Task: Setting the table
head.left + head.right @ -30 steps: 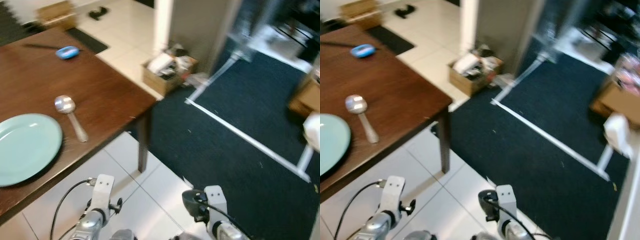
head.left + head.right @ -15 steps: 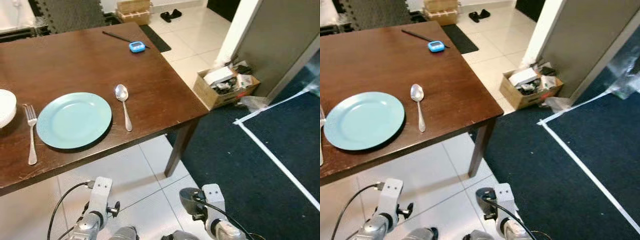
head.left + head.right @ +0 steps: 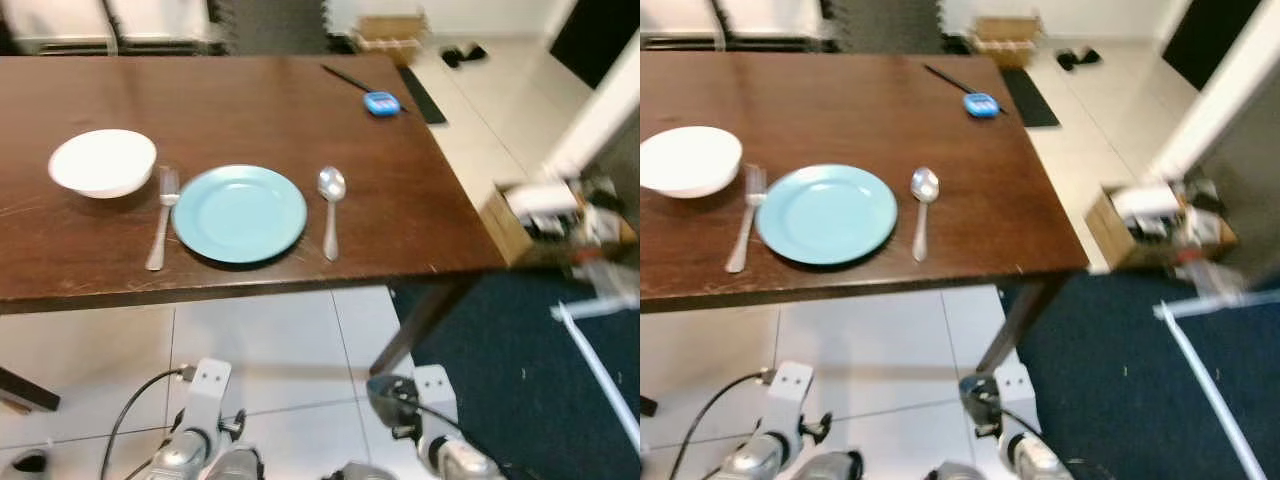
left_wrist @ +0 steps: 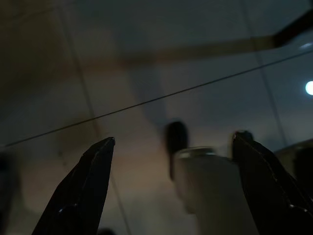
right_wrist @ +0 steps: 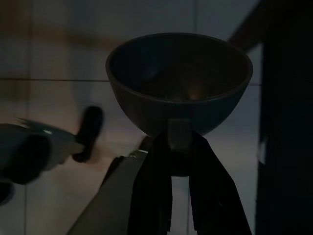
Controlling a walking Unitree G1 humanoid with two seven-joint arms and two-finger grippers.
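While low, bowl (image 5: 178, 83) in right tool (image 5: 171, 161)

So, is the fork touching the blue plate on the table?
Touching. The left eye view shows the fork's head right against the rim of the blue plate.

The surface (image 3: 420, 200) runs off the frame's left edge, so its far-left corner is cut off. Cardboard box (image 3: 555, 215) past its right edge is pretty smeared, can't tell what's inside. Both wrist views are dark.
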